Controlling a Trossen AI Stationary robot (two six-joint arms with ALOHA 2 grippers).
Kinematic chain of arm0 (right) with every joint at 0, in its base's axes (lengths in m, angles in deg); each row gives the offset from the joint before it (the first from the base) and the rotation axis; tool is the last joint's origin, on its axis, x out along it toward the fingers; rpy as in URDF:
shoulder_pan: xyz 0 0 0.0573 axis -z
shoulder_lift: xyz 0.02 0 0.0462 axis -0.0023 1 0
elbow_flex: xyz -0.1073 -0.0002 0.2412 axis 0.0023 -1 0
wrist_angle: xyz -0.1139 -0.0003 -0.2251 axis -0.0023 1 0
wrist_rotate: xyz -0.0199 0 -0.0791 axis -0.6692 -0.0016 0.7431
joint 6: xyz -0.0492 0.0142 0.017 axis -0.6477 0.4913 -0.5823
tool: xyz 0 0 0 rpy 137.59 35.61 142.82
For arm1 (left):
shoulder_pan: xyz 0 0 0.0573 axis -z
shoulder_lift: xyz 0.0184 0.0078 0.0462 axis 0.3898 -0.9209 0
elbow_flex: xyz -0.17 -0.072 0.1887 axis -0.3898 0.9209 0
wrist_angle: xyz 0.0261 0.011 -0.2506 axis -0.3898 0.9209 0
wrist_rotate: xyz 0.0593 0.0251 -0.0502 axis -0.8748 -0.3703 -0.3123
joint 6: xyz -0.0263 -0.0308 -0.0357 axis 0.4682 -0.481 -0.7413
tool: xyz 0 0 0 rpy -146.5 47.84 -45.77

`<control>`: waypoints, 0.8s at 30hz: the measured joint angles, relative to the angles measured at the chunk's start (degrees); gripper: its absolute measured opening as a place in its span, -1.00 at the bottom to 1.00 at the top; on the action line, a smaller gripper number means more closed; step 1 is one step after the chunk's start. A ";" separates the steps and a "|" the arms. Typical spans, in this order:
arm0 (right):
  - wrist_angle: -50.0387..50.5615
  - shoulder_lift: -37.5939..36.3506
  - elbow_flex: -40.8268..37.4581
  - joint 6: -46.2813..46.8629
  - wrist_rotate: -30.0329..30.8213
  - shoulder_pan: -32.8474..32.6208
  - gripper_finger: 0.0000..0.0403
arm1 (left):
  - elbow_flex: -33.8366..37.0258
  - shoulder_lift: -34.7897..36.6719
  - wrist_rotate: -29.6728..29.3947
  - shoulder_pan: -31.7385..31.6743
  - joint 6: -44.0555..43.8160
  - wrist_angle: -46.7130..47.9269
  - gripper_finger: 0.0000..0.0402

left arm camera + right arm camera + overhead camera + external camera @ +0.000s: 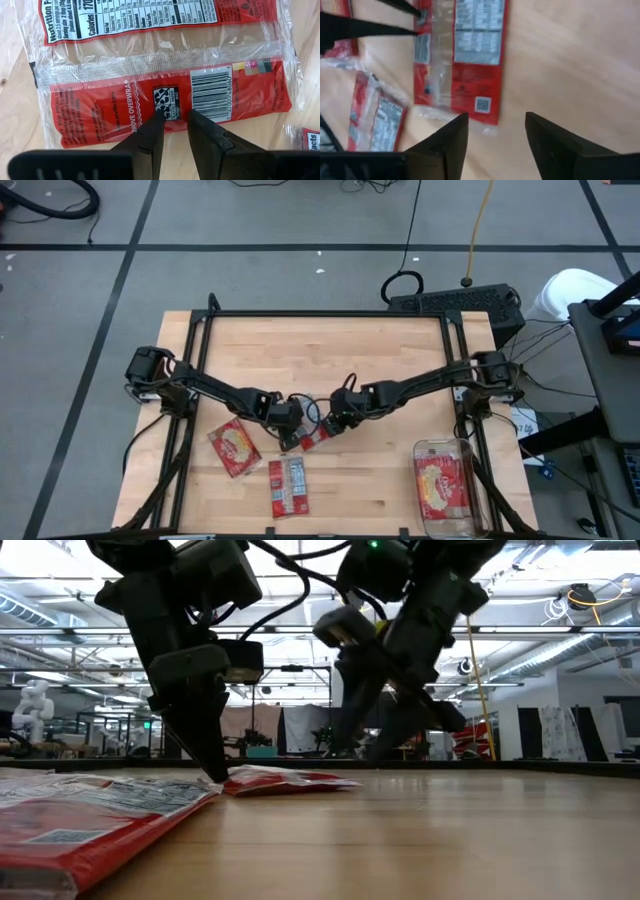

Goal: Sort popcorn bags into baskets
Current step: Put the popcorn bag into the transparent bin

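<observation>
A red popcorn bag (pixel 316 438) lies flat on the table, its white-panelled back face up (pixel 165 75). My left gripper (pixel 287 430) points down at this bag, its fingers a narrow gap apart (pixel 175 117). My right gripper (pixel 335 420) hangs open and empty just above the table beside the same bag (pixel 465 55). Its fingers (pixel 495 122) are about half open. The clear bin (pixel 417 480) stands at the near right with one bag inside. My left gripper comes from above, slanting down, and sets its two fingertips (pixel 159 120) on the bag's back face, on the red strip by the barcode (pixel 172 97). The wrap between the tips looks flat and is not gathered. The bag lies flat on the table (pixel 285 780).
Two more bags lie near the front: one with the popcorn picture up (pixel 235 447) and one with its panels up (pixel 288 485). The second fills the low view's foreground (pixel 90 815). Black frame rails (pixel 195 380) run along both table sides.
</observation>
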 joint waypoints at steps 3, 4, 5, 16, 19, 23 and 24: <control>-2.77 -0.06 -2.31 -0.03 0.95 0.04 0.00 | 0.04 -0.04 0.04 -0.02 0.15 -0.04 -0.54; -3.90 -0.04 -3.05 0.09 0.95 0.05 0.01 | 0.04 -0.04 0.04 0.00 0.15 -0.04 -0.54; -6.11 0.01 -3.84 0.38 1.00 0.07 0.03 | 0.08 -0.06 0.08 -0.02 0.11 -0.17 -0.54; -18.33 -0.14 -10.78 6.63 2.66 -0.56 0.17 | 0.27 -0.28 0.44 -0.04 0.13 -4.86 -0.54; -20.83 -0.15 -11.66 6.63 2.82 -1.30 0.17 | 0.29 -0.31 0.49 -0.04 0.15 -6.57 -0.54; -21.20 -0.10 -11.69 8.20 2.65 -2.24 0.17 | 0.36 -0.48 0.68 -0.07 0.09 -9.86 -0.54; -21.26 -0.10 -11.69 8.67 2.57 -2.51 0.17 | 0.39 -0.56 0.52 -0.10 0.03 -10.29 -0.54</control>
